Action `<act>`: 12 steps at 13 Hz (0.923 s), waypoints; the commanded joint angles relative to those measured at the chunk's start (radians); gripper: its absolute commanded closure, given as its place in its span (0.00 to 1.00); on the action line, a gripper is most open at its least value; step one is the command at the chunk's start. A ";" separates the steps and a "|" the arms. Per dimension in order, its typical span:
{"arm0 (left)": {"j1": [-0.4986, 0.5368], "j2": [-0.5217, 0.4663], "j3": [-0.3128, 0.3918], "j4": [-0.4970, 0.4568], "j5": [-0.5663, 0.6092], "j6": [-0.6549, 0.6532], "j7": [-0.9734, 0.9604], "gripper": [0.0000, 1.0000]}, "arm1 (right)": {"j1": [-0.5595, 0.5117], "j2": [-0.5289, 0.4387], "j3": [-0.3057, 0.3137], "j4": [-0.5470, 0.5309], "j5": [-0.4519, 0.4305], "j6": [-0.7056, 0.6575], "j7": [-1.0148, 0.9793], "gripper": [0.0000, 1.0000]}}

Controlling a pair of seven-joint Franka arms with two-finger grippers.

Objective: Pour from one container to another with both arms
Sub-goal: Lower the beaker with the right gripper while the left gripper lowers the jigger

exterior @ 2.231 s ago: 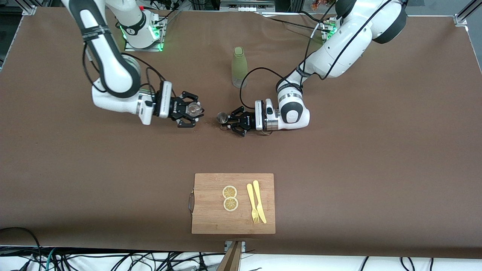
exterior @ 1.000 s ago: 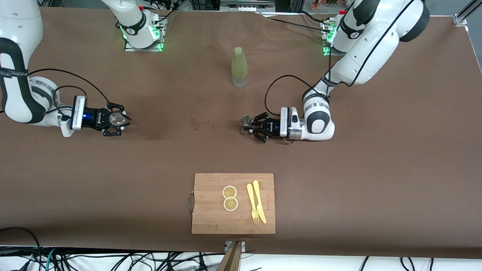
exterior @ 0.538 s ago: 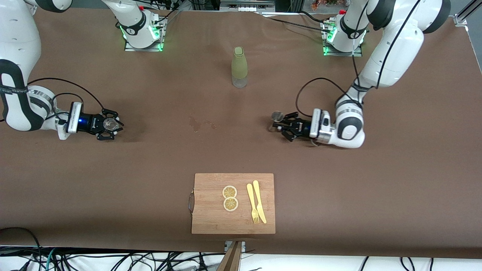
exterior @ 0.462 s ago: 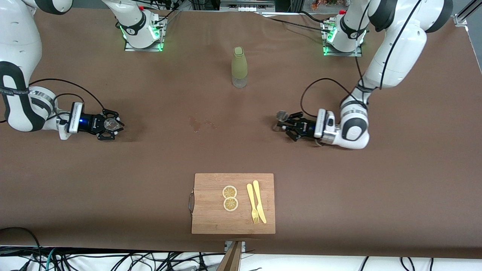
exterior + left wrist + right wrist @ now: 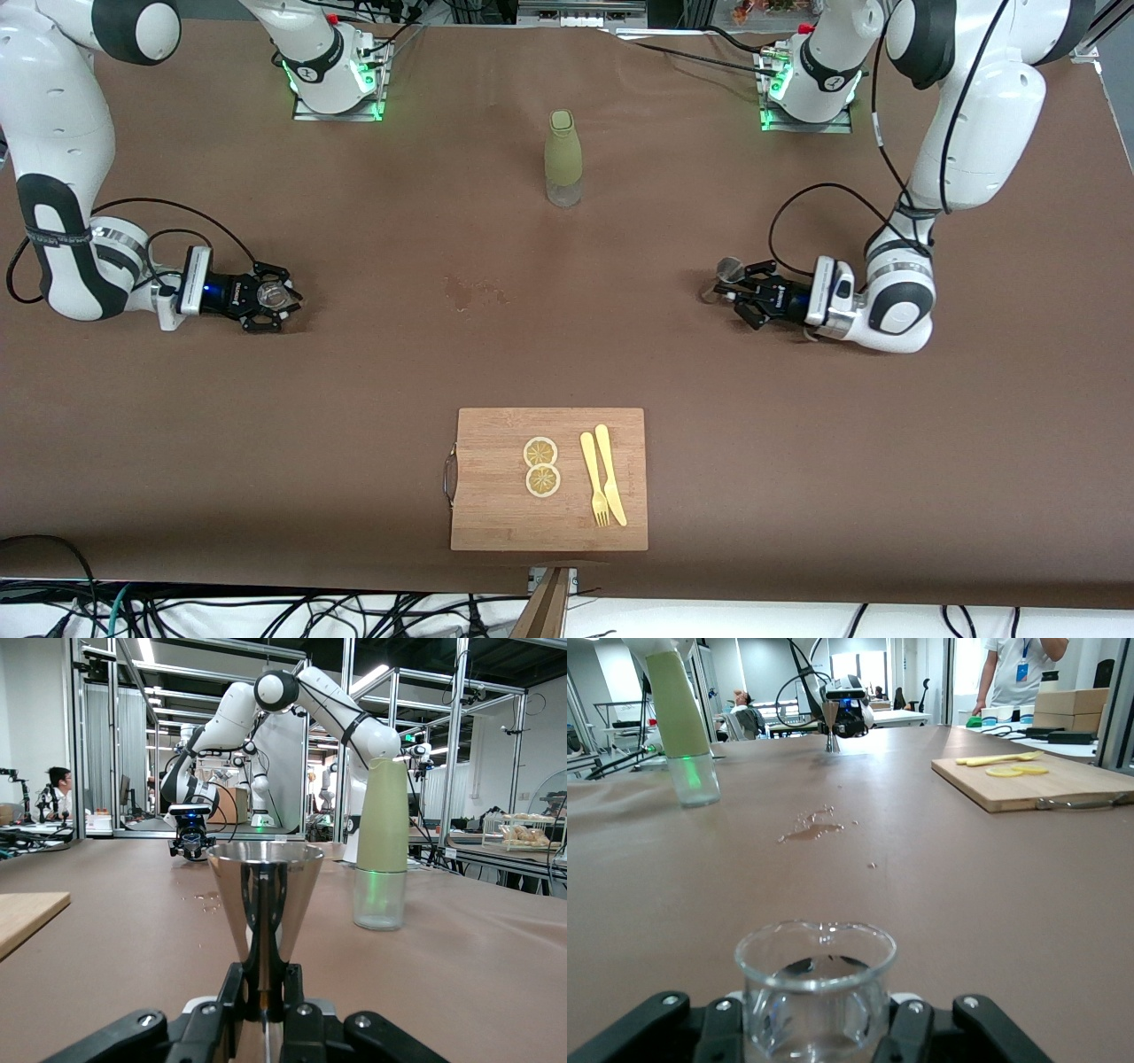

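Setting both vessels down upright looks to be the step in hand, so read the scene first. On the brown tabletop (image 5: 797,461) the right arm (image 5: 66,177) reaches in low at nine o'clock and the left arm (image 5: 974,133) low at three o'clock, well apart from each other. The wooden cutting board (image 5: 496,496) lies at six o'clock and the green bottle (image 5: 563,159) stands at twelve; neither is near your path. Your right tool (image 5: 276,301) is clamped on the small glass (image 5: 815,988), which holds a little clear liquid. Your left tool (image 5: 740,288) is clamped on the waist of the metal jigger (image 5: 264,895), which stands upright with its mouth level. Both vessels sit very low, and you cannot tell from these views whether their bases touch the surface. So lower each one straight down and slowly, with the wrists level. Part the fingers only once the base bears its own weight. Draw back along the arm's own line so a finger does not clip the rim. The glass is the tippier risk, being wet and smooth. A small wet patch (image 5: 474,291) marks the centre; stay clear of it.
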 commanded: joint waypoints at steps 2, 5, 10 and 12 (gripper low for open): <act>0.036 -0.035 0.092 -0.030 0.080 -0.077 0.075 1.00 | -0.031 0.055 0.023 0.074 -0.002 -0.013 -0.043 0.80; 0.066 -0.047 0.163 0.006 0.168 -0.118 0.073 1.00 | -0.031 0.078 0.049 0.109 -0.004 -0.010 -0.052 0.79; 0.158 -0.035 0.194 0.047 0.267 -0.174 0.128 1.00 | -0.031 0.099 0.064 0.124 -0.004 -0.004 -0.066 0.64; 0.200 -0.026 0.194 0.052 0.302 -0.189 0.181 1.00 | -0.031 0.099 0.064 0.123 -0.002 -0.002 -0.066 0.41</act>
